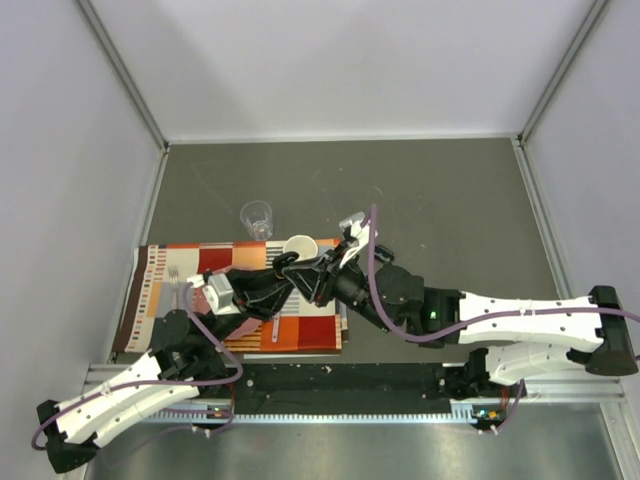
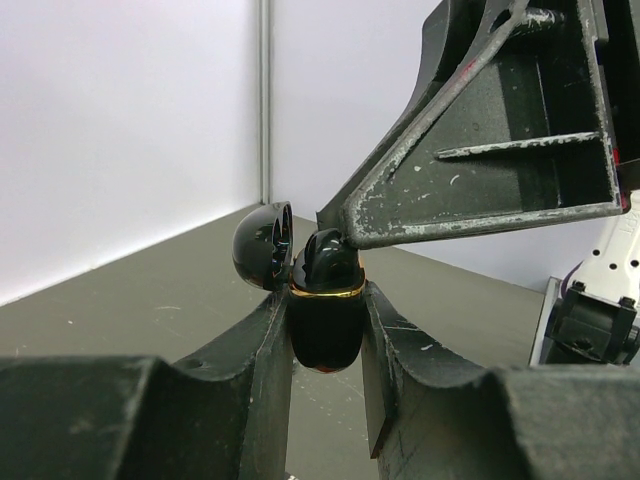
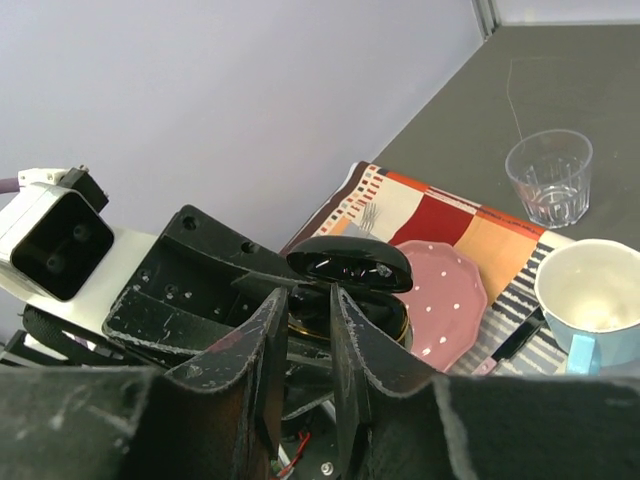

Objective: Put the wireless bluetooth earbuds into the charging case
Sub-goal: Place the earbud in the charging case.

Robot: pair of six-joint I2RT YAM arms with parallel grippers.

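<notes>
1. Back wall (image 1: 340, 60), 12 o'clock: plain pale panel, softly and evenly lit.
2. Left wall (image 1: 60, 150), 9 o'clock; right wall (image 1: 600, 130), 3 o'clock: same pale lavender-white finish.
3. Left corner post (image 1: 120, 72), 11 o'clock; right corner post (image 1: 560, 68), 1 o'clock: bare aluminium.
4. Tabletop (image 1: 450, 190): matt dark grey, faintly scuffed.
5. Metal rail (image 1: 340, 417), 6 o'clock: runs along the near edge, catching light.

Overhead looks down; wrist views (close) share the case (image 2: 327, 310).
</notes>
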